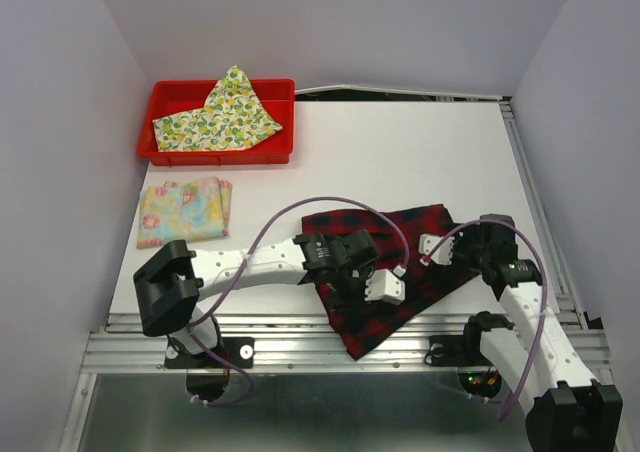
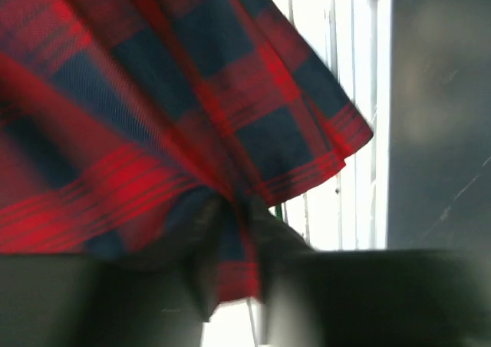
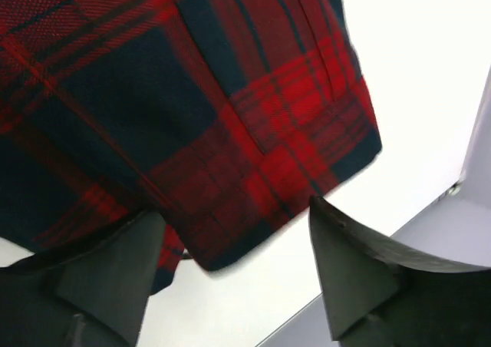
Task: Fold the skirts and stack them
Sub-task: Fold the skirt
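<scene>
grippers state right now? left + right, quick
Left gripper: partly open, over the plaid skirt.
Right gripper: open, over the skirt's corner, holding nothing.

No text, label, brand, number or sign can be read in any of the three views.
</scene>
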Controlling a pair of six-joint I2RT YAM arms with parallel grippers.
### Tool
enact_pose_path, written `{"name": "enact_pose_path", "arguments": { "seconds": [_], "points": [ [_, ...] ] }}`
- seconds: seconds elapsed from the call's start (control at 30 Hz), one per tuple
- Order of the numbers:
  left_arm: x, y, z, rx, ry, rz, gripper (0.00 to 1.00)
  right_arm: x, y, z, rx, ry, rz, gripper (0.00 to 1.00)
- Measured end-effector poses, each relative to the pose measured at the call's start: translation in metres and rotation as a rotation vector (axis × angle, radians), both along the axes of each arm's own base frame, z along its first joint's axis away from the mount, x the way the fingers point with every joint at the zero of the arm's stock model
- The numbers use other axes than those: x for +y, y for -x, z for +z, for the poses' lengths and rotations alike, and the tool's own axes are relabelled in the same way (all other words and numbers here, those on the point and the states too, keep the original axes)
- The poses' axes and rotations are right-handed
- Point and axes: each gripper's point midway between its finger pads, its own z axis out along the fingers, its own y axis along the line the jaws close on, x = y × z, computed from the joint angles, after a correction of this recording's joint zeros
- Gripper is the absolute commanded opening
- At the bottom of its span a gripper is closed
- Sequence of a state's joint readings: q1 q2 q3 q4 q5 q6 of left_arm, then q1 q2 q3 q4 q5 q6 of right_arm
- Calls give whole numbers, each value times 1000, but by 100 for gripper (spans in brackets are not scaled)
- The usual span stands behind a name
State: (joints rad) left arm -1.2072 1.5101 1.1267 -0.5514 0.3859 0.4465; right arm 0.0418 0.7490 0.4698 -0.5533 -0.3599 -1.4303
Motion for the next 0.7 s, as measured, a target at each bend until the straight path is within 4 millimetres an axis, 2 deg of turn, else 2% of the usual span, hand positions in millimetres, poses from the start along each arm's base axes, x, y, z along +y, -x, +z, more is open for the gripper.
{"name": "enact_pose_path", "arguments": {
  "seconds": [0.07,0.1,0.13,0.2,0.23,0.3,0.4,0.47,0.5,0.6,0.7],
  "points": [
    [6,4,-21,24,-56,-11,64,-3,3,-2,6,10,-10,93],
    [10,5,-27,28,-72,-16,72,-5,3,-3,11,11,-25,100],
    [14,5,-29,36,-83,-13,73,-6,2,-3,17,12,-32,100],
    [16,-1,-21,30,-59,5,73,-13,-2,-3,57,14,-73,100],
    [16,-10,-10,19,-21,31,73,-16,-7,1,58,12,-91,100],
    [16,-27,9,-2,38,83,72,-29,-24,11,63,10,-146,100],
    [12,-58,30,-30,112,180,65,-56,-56,32,41,-25,-276,98],
    [8,-75,29,-34,126,240,60,-68,-79,46,47,-60,-346,91],
    [6,-83,19,-22,108,271,59,-69,-91,51,48,-75,-356,83],
    [4,-93,-13,26,38,327,56,-62,-123,66,77,-163,-367,71],
    [10,-100,-57,85,-70,386,53,-45,-144,80,139,-256,-359,68]
  ]
}}
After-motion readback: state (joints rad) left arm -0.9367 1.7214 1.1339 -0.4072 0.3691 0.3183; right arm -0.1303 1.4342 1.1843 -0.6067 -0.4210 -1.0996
